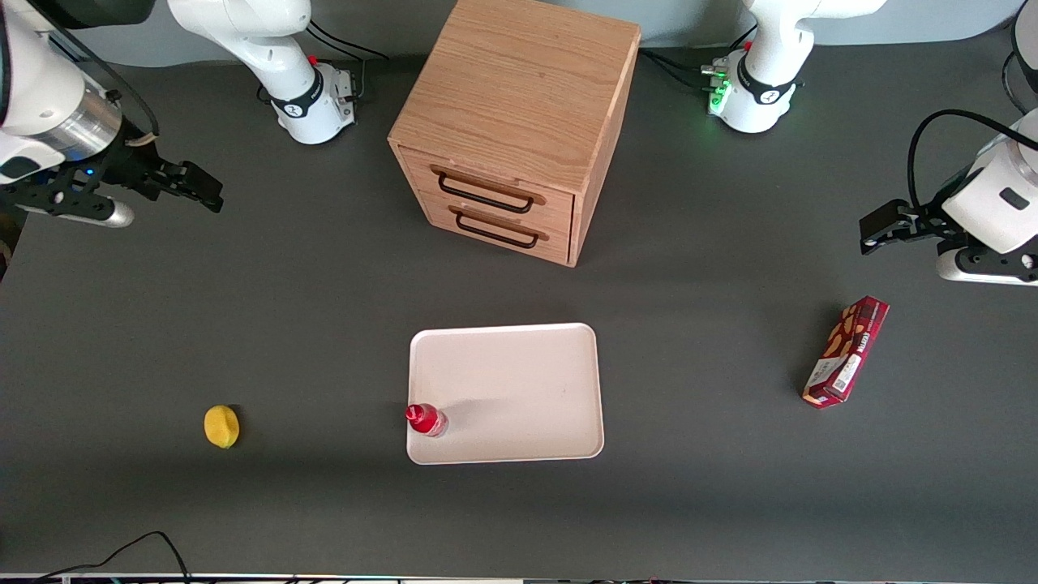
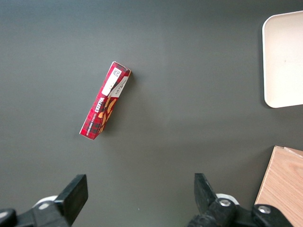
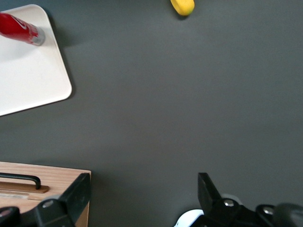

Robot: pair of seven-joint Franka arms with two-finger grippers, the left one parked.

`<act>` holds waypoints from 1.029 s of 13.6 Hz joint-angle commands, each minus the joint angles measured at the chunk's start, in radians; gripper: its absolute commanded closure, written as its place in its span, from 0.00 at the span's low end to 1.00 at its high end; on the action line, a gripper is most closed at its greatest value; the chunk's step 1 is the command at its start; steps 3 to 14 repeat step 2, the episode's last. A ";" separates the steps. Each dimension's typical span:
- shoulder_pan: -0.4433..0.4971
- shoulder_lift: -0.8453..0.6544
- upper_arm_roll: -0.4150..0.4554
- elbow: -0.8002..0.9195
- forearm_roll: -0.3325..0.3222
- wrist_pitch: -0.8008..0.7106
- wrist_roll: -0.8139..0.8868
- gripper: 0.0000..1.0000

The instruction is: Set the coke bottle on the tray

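A: Front view first. Stands upright, the coke bottle [image 1: 426,419], inside the tray [image 1: 519,389], right at the rim of the edge facing the working arm's end of the table, in the corner nearer the camera.

B: And the gripper [image 1: 195,188]?

A: Hangs well apart from bottle and tray, above bare table at the working arm's end, farther from the camera than the tray. Fingers spread wide, nothing between them.

B: Anything else on the table [image 1: 324,324]?

A: A lemon [image 1: 221,427], toward the working arm's end, about as near the camera as the bottle. A wooden drawer cabinet [image 1: 514,122], farther from the camera than the tray, two dark handles on its front. A red snack box [image 1: 846,351] lying flat toward the parked arm's end.

B: Left wrist view?

A: Shows the snack box [image 2: 104,105] flat on the dark table, an edge of the tray [image 2: 282,61], a corner of the cabinet [image 2: 282,189]. No bottle there.

B: Right wrist view?

A: Gripper [image 3: 142,198] wide open, both fingers [image 3: 78,196] dark and empty over bare table. Bottle [image 3: 20,29] on the tray [image 3: 33,85], close to its rounded corner. Lemon [image 3: 182,6] well apart from the tray. Cabinet [image 3: 42,187] with one handle visible.
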 commanded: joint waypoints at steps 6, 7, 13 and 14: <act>-0.012 -0.069 -0.038 -0.044 0.081 0.029 -0.028 0.00; -0.012 -0.069 -0.038 -0.044 0.081 0.029 -0.028 0.00; -0.012 -0.069 -0.038 -0.044 0.081 0.029 -0.028 0.00; -0.012 -0.069 -0.038 -0.044 0.081 0.029 -0.028 0.00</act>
